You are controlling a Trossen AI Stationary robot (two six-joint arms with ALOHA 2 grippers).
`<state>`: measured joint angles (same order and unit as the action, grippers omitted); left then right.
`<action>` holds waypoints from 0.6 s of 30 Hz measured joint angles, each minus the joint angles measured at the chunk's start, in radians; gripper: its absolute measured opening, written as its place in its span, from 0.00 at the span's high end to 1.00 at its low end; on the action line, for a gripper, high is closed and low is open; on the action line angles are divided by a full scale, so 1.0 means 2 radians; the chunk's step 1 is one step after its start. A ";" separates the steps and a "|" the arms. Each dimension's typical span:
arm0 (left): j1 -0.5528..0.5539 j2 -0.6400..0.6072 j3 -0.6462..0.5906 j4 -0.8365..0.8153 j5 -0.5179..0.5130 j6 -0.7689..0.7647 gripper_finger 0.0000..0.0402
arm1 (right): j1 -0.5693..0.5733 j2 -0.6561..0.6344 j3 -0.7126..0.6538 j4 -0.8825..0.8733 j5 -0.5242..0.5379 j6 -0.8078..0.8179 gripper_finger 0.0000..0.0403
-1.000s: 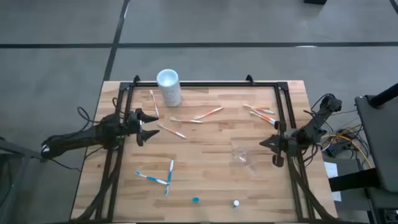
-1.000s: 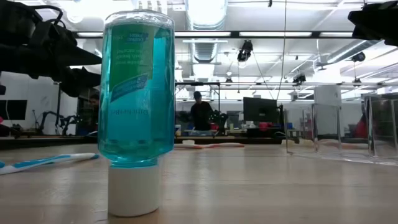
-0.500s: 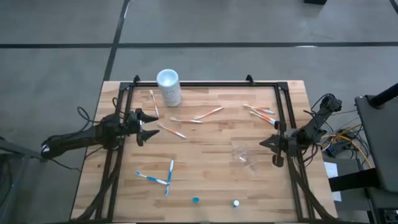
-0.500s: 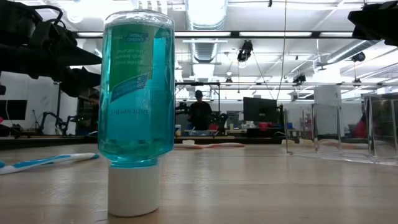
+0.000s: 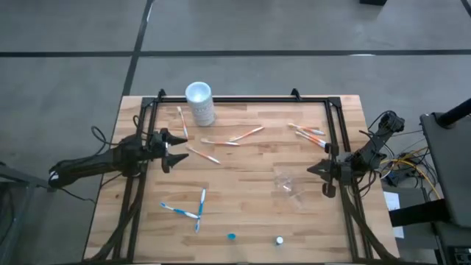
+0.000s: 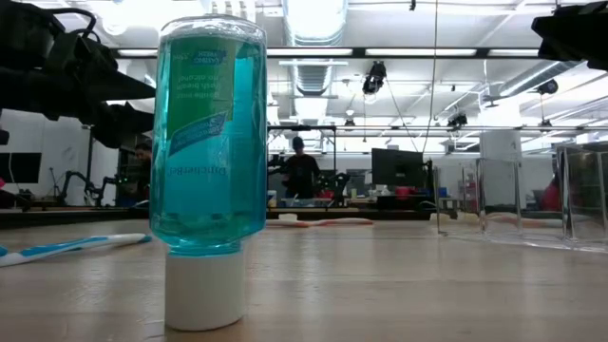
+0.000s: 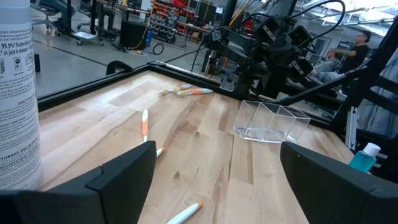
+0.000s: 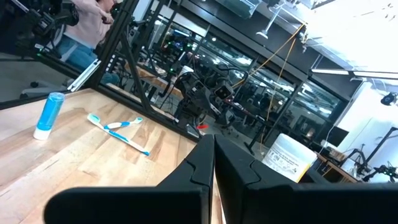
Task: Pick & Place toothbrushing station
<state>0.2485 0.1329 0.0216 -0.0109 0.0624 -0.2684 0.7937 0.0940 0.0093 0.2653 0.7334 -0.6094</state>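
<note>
1. Left gripper (image 5: pixel 174 151) first: we've got it parked at the table's left edge with the fingers spread wide, nothing between them. Right gripper (image 5: pixel 313 170) sits at the right edge, fingers pressed together, also empty.
2. Progress-wise, we'd say basically nothing is done yet. That small see-through clear plastic cup (image 5: pixel 288 187) is lying on the wooden table (image 5: pixel 243 162), just in front of the right gripper, and it looks empty.
3. All the brushes are loose on the wood: thin orange-and-white toothbrushes (image 5: pixel 243 135) scattered across the far half, a few more of them (image 5: pixel 309 133) near the right rail, and two blue-and-white toothbrushes (image 5: pixel 188 208) crossed on the near left.
4. Two small teal bottles, one upside down and one upright (image 5: pixel 279 240), sit along the near edge, well apart from the cup.
5. A tall opaque white tub (image 5: pixel 200 103) stands at the far side; not part of the set, as far as we can tell.
6. Hard bits: the cup is nearly invisible from above, so we can't tell if it's tipped or upright. The low view is partly blocked by a teal-filled bottle on a white cap (image 6: pixel 203 161).
</note>
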 joint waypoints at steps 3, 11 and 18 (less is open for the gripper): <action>0.000 0.000 0.000 0.000 0.000 0.000 0.13 | 0.000 0.000 0.000 0.000 0.000 0.002 0.98; 0.000 0.000 0.000 0.000 0.000 0.000 0.13 | 0.000 0.000 0.000 0.000 0.000 0.004 0.98; 0.000 0.000 0.000 0.000 0.000 0.000 0.13 | 0.000 0.000 0.000 0.000 0.000 0.000 0.98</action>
<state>0.2484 0.1331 0.0216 -0.0110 0.0624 -0.2687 0.7939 0.0943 0.0094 0.2649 0.7334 -0.6091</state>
